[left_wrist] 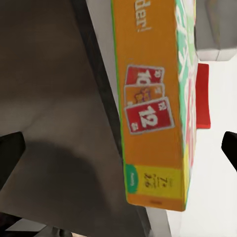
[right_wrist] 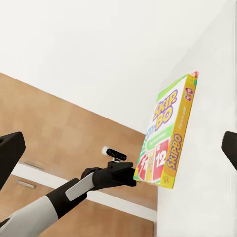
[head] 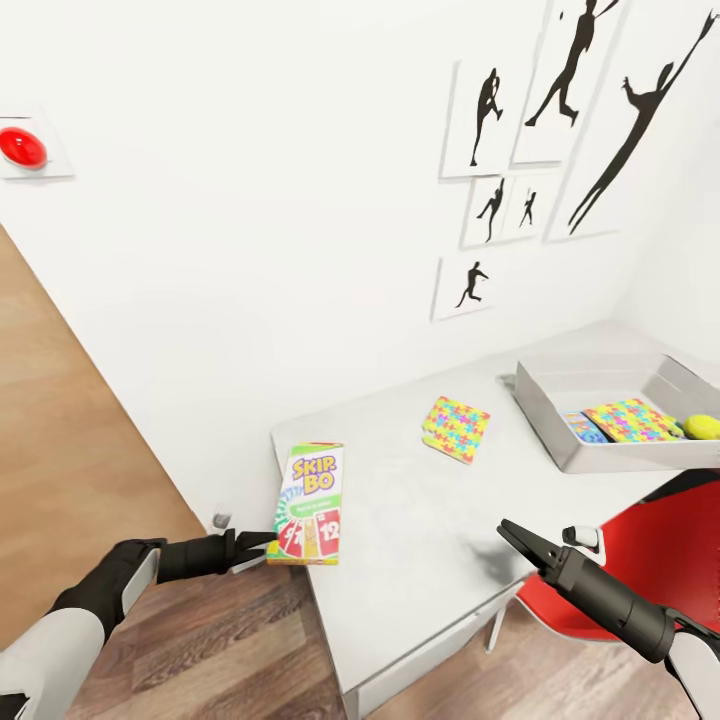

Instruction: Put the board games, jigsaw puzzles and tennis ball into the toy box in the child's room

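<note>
Now left hand point(head: 258, 549) sits at the counter's point(head: 420, 560) near corner, fingers parted w/ the SKIP BO box point(head: 310, 503) just ahead of the tips, lying flat at the edge. Beyond it, a jigsaw puzzle point(head: 456, 428) lies mid-counter. Right hand point(head: 518, 538) hovers over the counter, fingers apart, empty. Past it, toy box point(head: 560, 440) holds a 2nd puzzle point(head: 630, 419), a blue game box point(head: 584, 428) & tennis ball point(head: 702, 426).

Left gripper point(head: 262, 546) low, fingers parted (arm reaching forward); right gripper point(head: 515, 536) raised, jaws apart.
</note>
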{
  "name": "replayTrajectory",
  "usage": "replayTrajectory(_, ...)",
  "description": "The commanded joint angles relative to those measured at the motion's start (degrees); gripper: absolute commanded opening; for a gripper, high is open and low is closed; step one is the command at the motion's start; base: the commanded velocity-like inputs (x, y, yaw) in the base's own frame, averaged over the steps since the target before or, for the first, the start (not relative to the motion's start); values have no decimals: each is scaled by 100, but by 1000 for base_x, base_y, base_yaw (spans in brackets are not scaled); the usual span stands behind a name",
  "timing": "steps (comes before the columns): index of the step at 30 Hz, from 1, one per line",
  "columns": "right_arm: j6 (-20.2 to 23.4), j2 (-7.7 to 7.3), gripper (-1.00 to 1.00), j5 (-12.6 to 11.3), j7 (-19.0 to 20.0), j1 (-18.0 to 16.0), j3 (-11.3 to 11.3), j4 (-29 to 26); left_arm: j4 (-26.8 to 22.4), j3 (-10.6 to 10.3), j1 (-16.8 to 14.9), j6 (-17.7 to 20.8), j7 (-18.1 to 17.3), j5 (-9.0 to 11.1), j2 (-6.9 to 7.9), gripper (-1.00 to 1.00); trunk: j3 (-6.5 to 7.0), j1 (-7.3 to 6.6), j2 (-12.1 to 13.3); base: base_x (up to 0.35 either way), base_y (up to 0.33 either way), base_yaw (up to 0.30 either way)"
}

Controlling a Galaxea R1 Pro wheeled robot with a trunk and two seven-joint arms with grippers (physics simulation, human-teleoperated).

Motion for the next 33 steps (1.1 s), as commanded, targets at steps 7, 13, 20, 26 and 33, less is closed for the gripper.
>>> replayTrajectory(7, 32, -1, 100, -20, 3, -3, 2, 0, 1, 3, -3, 49, -11, 11, -1, 100, -5, 0, -4, 0, -35, 0)
replayTrajectory(13, 25, 1, 100, -20, 3, -3, 3, 0, 0, 8, -3, 49, -16, 12, -1, 100, -5, 0, -4, 0, -7, 0)
replayTrajectory(20, 24, 0, 100, -20, 3, -3, 4, 0, 0, 8, -3, 49, -18, 7, -1, 100, -5, 0, -4, 0, -5, 0)
replayTrajectory(26, 24, 0, 100, -20, 0, -3, 8, 0, 2, 5, -3, 49, -20, 4, -1, 100, -5, 0, -4, 0, -123, 0)
replayTrajectory(33, 24, 3, 100, -20, -3, -3, 18, 0, 2, 8, -3, 43, -32, 4, -1, 100, -5, 0, -4, 0, -65, 0)
